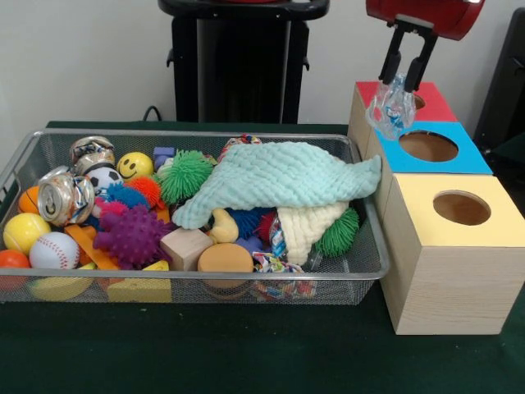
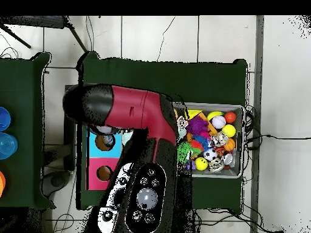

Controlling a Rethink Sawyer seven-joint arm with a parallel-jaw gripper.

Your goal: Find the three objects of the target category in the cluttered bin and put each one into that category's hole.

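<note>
Wire bin (image 1: 16, 168) w/ mint cloth (image 1: 279, 185) sits clear left, red-topped box (image 1: 435, 103) & blue-topped box (image 1: 459, 156) below gripper (image 1: 408, 82), jaws pinched on crumpled clear plastic bottle (image 1: 392, 107) btwn both holes, so release risks wrong hole or rim snag.

I see a dark green bench (image 1: 246, 361) carrying a wire mesh bin (image 1: 361, 254) and, just beside it, three wooden boxes (image 1: 447, 271) topped yellow, blue and red.

White wall (image 1: 82, 57), tiled floor (image 2: 158, 36), green table (image 1: 205, 353)
</note>
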